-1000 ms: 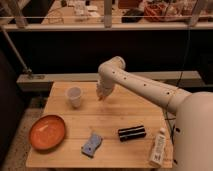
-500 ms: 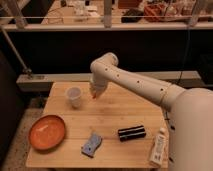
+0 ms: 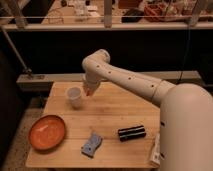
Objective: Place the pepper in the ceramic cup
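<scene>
The ceramic cup (image 3: 75, 97) is small, pale and round, and stands on the wooden table (image 3: 112, 117) at the back left. My gripper (image 3: 88, 90) hangs from the white arm just right of the cup, a little above its rim. A small orange-red tip, the pepper (image 3: 87, 93), shows at the gripper's lower end, held there close beside the cup.
A round orange plate (image 3: 47, 132) lies at the front left. A blue-grey object (image 3: 91, 144) lies near the front middle, a black cylinder (image 3: 131, 132) to its right, and a white bottle (image 3: 155, 151) at the front right edge. A dark panel runs behind the table.
The arm has swung left across the table, carrying the gripper with the pepper from the table's middle to just beside the cup.
</scene>
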Available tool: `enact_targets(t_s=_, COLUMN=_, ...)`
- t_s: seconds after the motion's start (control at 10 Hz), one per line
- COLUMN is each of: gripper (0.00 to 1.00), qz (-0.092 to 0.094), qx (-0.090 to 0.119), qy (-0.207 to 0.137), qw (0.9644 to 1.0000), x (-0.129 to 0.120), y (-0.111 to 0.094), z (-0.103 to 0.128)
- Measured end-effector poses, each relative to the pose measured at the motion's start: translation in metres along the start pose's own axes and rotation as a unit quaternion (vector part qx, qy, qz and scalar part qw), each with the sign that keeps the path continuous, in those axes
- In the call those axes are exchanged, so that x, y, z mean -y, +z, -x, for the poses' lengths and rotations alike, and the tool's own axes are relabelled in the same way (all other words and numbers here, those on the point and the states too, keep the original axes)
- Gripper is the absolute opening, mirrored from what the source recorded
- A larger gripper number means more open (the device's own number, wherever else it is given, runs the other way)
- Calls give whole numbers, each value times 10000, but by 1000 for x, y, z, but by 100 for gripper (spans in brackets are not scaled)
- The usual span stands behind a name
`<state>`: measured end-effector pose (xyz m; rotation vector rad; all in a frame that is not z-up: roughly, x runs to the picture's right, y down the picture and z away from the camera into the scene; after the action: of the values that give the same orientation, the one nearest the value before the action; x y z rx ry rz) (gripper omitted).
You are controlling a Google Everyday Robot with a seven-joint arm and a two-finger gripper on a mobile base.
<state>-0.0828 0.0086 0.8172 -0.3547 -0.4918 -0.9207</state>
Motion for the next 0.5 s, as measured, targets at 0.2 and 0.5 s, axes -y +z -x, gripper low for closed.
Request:
enact_targets(t_s=0.2, gripper=0, qz=-16, qx=28, qy=-99, qw=9999, x=11, y=3, z=5)
enact_targets(t_s=0.5, gripper=0, qz=-28, qx=8, qy=-188, qw=9998, x=22, y=6, z=7)
